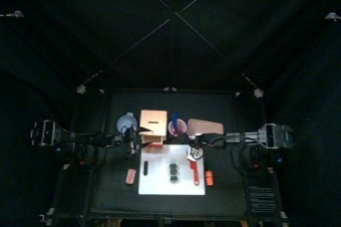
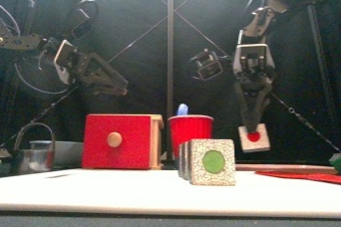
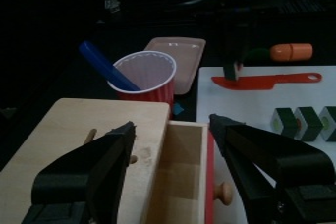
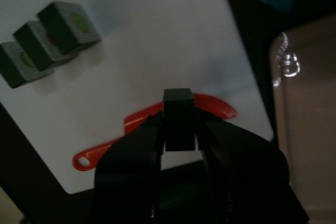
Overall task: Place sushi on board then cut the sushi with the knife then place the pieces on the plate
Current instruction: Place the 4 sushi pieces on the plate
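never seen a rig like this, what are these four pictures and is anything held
A robot with two black arms, each ending in a two-jaw gripper. One picture looks down from above, one level from the front, two from wrist cameras. On the white cutting board lie three green sushi rolls and a red knife. Behind it stand a wooden box, a red cup with a blue knife, and a pink tray. The left gripper hangs open over the box; the right gripper, partly open, hangs above the red knife. The right gripper holds a white sushi roll with a red centre.
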`<state>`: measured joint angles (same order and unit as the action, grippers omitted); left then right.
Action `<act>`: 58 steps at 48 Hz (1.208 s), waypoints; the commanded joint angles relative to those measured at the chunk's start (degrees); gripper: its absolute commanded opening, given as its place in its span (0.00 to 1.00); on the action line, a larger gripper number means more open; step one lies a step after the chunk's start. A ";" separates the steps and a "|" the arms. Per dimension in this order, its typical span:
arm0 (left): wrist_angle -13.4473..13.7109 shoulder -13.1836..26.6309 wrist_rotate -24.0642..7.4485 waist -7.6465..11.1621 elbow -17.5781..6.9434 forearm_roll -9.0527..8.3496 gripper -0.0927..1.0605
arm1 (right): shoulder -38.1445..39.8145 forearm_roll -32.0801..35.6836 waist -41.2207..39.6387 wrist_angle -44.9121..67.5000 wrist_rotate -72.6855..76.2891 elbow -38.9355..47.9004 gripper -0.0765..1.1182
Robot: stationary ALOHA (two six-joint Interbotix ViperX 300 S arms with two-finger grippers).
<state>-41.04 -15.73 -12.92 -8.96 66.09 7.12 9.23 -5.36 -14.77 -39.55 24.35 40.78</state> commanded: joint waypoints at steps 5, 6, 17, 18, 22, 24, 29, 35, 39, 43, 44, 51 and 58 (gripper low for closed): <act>-0.26 -0.53 -0.09 1.14 -0.79 -0.09 0.90 | 0.09 8.96 -6.50 4.31 19.86 -0.35 0.54; -0.26 -0.53 -0.18 1.32 -0.88 -0.09 0.90 | -0.18 10.02 -7.03 4.83 23.03 -0.44 0.54; -0.44 -0.53 -0.18 2.90 -1.23 -2.02 0.90 | -2.11 20.57 -7.65 7.73 41.57 -0.18 0.56; -0.44 -0.53 -0.18 2.90 -1.23 -2.02 0.90 | -2.20 20.57 -7.65 7.91 41.92 -0.18 0.56; -0.53 -0.44 -0.18 2.90 -2.11 -1.85 0.90 | -2.81 20.04 -7.82 8.00 44.21 -0.44 0.60; -0.53 -0.53 -0.18 2.81 -2.46 -1.85 0.90 | -3.52 20.04 -7.82 8.26 46.49 -0.53 0.61; -0.44 -0.44 -0.26 2.37 -2.29 -2.02 0.90 | -5.89 22.76 -7.56 10.28 52.56 -0.62 0.66; -0.44 -0.44 -0.26 2.20 -2.02 -2.99 0.90 | -6.68 24.87 -7.29 10.11 56.87 -1.23 0.68; -0.44 -0.53 -0.26 2.11 -2.02 -4.57 0.90 | -6.68 26.02 -7.29 9.32 57.22 -1.76 0.69; -0.44 -0.53 -0.26 2.11 -1.85 -5.63 0.90 | -6.68 27.16 -7.12 9.14 57.30 -2.37 0.73; -0.44 -0.53 -0.26 2.11 -1.76 -5.63 0.90 | -6.68 27.16 -7.12 9.14 57.30 -2.37 0.74; -0.44 -0.53 -0.18 2.20 -1.58 -5.63 0.90 | -6.24 27.25 -6.50 8.70 57.22 -2.46 0.89; -0.53 -0.53 -0.09 2.37 -1.76 -5.54 0.90 | -1.49 28.48 -3.60 3.78 56.51 -2.37 0.90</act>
<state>-41.04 -15.82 -13.01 -6.68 65.21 1.67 3.69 22.50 -19.95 -33.75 80.95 39.46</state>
